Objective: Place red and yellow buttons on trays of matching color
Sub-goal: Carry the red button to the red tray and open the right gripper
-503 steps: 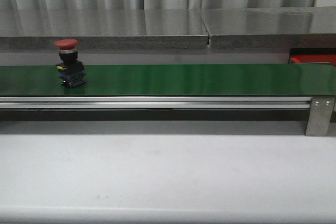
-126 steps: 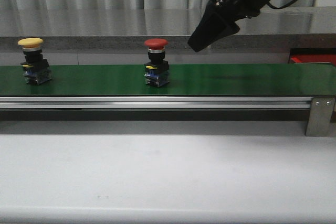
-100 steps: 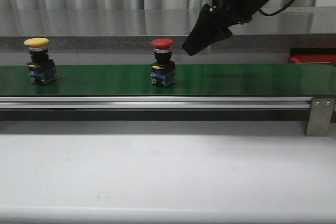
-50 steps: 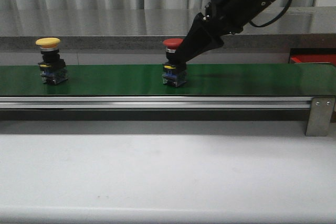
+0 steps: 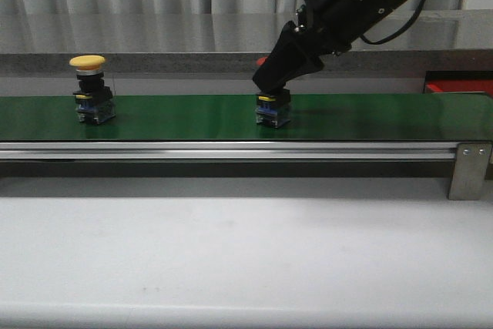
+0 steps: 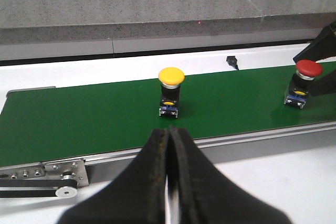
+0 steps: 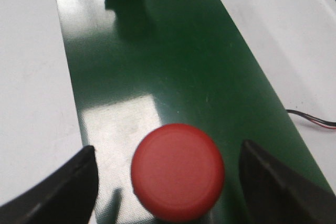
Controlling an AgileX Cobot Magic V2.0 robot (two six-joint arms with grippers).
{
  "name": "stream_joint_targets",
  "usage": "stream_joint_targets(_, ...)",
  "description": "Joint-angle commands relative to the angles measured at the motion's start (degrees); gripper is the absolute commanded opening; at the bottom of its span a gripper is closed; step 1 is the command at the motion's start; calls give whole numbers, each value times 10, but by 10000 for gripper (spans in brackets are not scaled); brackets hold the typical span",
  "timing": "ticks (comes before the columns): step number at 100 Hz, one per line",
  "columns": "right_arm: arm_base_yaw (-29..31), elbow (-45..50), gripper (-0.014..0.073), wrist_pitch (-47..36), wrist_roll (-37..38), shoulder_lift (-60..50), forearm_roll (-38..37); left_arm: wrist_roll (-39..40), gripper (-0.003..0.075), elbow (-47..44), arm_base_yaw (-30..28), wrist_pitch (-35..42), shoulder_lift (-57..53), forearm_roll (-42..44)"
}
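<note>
Seen from the front: a long green conveyor belt [image 5: 192, 117] running side to side across a pale table [image 5: 231, 252], with a grey stone-topped counter [image 5: 154, 44] and curtains behind. Toward the belt's left end, a yellow push button [image 5: 93, 89] standing upright on its dark switch block. Near the belt's middle, a red push button [image 5: 273, 102] also upright, its red cap mostly hidden in this view behind the right gripper [image 5: 274, 75], reaching down at a slant from the upper right on a black arm. In the right wrist view, the round red cap [image 7: 177, 170] sat between the two dark fingers [image 7: 68, 190], one on each side with a clear gap to the cap, so spread wide and not touching it, nothing gripped. Beyond the belt's right end, against the counter, a small bright red tray [image 5: 458, 84], only partly visible. No yellow tray to be made out. In the left wrist view, the left gripper [image 6: 169, 145] with its two black fingers pressed together, holding nothing, hovering on the near side of the belt edge, pointed at the yellow button, well apart from it. Red button visible there too, farther along the belt, framed by the other arm's dark fingers.
</note>
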State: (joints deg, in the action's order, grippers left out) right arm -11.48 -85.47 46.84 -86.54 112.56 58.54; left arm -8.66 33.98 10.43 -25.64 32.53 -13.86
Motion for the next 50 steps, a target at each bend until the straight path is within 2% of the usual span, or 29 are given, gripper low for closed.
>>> stream_joint_targets(1,0,-19,462,2,-7,-31,28,4,-20,16,4,42,4,-9)
stream_joint_targets(22,0,-19,302,1,-6,-31,-17,4,-20,16,4,42,4,-9)
stream_joint_targets(35,0,-19,204,1,-2,-32,-18,4,-20,16,4,42,4,-9)
stream_joint_targets(50,7,-19,178,2,3,-50,-18,4,-20,16,4,42,4,-9)
